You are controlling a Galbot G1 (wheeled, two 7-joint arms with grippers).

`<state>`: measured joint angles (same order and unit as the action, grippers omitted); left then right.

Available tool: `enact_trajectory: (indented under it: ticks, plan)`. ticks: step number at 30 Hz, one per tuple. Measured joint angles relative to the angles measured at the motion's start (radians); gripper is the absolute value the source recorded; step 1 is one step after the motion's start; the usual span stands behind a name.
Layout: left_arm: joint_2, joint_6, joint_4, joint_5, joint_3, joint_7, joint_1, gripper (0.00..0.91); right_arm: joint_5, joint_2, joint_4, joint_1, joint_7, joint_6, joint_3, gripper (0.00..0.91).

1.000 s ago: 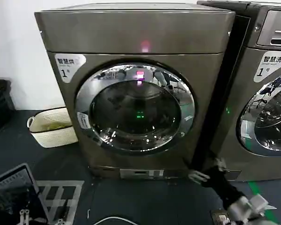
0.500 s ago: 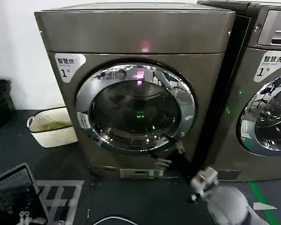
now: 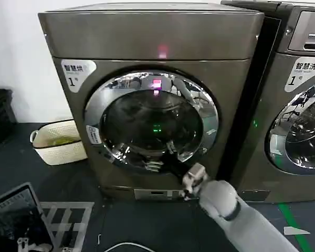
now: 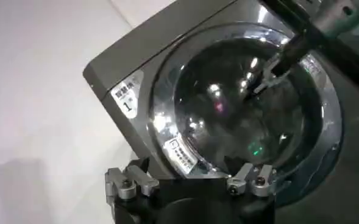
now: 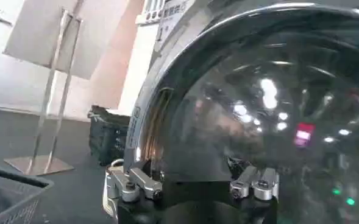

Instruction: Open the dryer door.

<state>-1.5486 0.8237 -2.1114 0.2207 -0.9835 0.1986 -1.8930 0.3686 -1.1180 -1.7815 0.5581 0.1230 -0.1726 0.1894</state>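
The dryer (image 3: pixel 152 105) stands on a dark floor (image 3: pixel 21 168) against a white wall (image 3: pixel 16 47), a boxy bronze-grey machine with a white label (image 3: pixel 77 72) marked "1" at its upper left corner. To its right, just beside it, is a second machine (image 3: pixel 291 105) with a silver control panel and its own chrome-ringed door. A pale laundry basket (image 3: pixel 58 142) sits on the floor left of the dryer, near the wall, and a white metal rack (image 3: pixel 63 223) lies low in the foreground of the head view. The dryer door (image 3: pixel 152 122) fills most of the dryer's front, a chrome ring around dark glass, and it looks shut flat against the machine. In the head view the right gripper (image 3: pixel 160 160) reaches up from the lower right on its grey arm and sits at the lower part of the door, over the chrome ring and the edge of the glass; its jaws seem to be apart, though the reflections make this hard to read, and they hold nothing. The right wrist view adds what the head view lacks: the glass very close in front of the fingers (image 5: pixel 133 182), and a dark crate (image 5: pixel 109 137) by the wall. The left wrist view shows the left gripper (image 4: pixel 191 182) held well back from the door with its jaws spread and empty, and the right arm crossing the glass farther off.
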Motion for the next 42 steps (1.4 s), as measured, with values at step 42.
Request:
enact_trajectory:
  ticks: [42]
  plan:
    - [-0.037,0.0,-0.006,-0.005,-0.032,-0.003,0.004,0.907,-0.102,-0.378,0.439,-0.201,0.068,0.079,0.159,0.907]
